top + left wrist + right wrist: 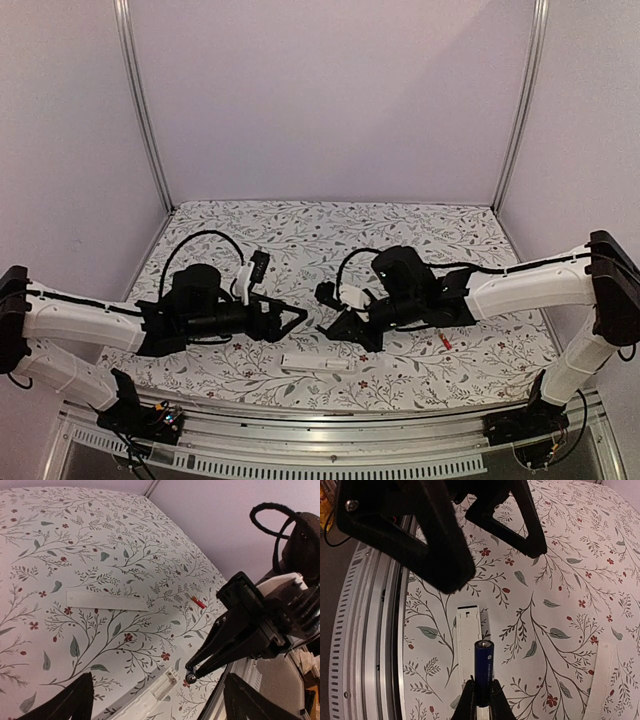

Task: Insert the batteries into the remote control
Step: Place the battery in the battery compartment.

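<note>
Right gripper (482,702): pinches dark battery (483,667) endwise, aimed at left gripper. Left gripper (297,318): wide, empty, alongside. Red battery (445,342): loose on tabletop (300,230).

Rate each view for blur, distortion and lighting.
Top external: wide-angle bowing of the frame posts, soft even light. Left wrist: left tool dark and soft-edged at the bottom edge. Right wrist: battery in the right tool sharp; left tool looms black across the top.
</note>
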